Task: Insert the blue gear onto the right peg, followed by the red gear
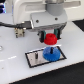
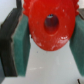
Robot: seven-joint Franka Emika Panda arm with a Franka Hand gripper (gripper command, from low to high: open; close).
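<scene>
The red gear (image 1: 49,39) is held between my gripper's fingers, just above the blue gear (image 1: 50,53). The blue gear sits on the right side of the black-rimmed grey plate (image 1: 35,57), on the right peg, whose dark tip shows above it. The left peg (image 1: 38,56) stands free as a thin dark pin. My gripper (image 1: 49,38) is shut on the red gear. In the wrist view the red gear (image 2: 50,24) fills the space between the two dark green pads (image 2: 22,40), its centre hole dark. The blue gear is not visible in the wrist view.
The plate lies on a white table (image 1: 15,70). A metal part with cabling (image 1: 19,31) sits at the exterior view's left, behind the plate. The arm's white body (image 1: 35,10) hangs over the back.
</scene>
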